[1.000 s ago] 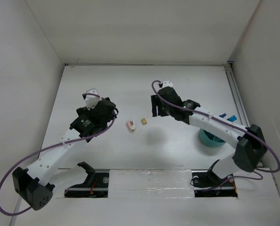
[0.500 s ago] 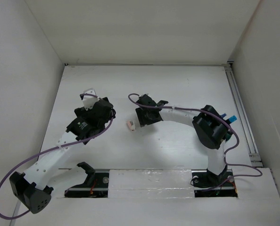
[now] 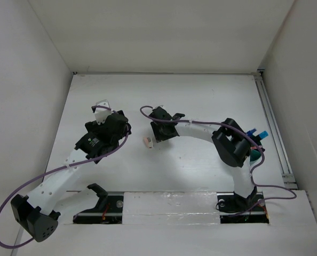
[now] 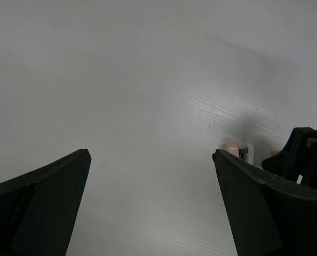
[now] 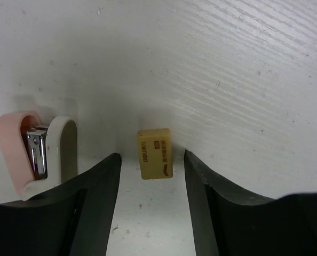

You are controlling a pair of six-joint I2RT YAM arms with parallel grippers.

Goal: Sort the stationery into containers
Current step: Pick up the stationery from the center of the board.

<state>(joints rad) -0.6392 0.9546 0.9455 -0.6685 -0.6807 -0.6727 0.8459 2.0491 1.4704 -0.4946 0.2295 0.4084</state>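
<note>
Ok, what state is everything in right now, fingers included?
Left fingers: wide open, empty, over bare table.
Right fingers: open, down either side of the eraser, not touching it.
Eraser: flat on the table, not gripped.
Pink item: lying on the table beside the eraser, apart from it, untouched.
Cup: at the right, mostly hidden by the right arm; contents can't be told.

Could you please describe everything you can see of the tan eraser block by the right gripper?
The tan eraser is a small rectangular block, matte and rubbery-looking, with darker orange print on its top face. It lies flat on the white table between the open fingers of the right gripper, with a gap on each side, so nothing grips it. A pink-and-white stapler-like item lies apart beside it.
</note>
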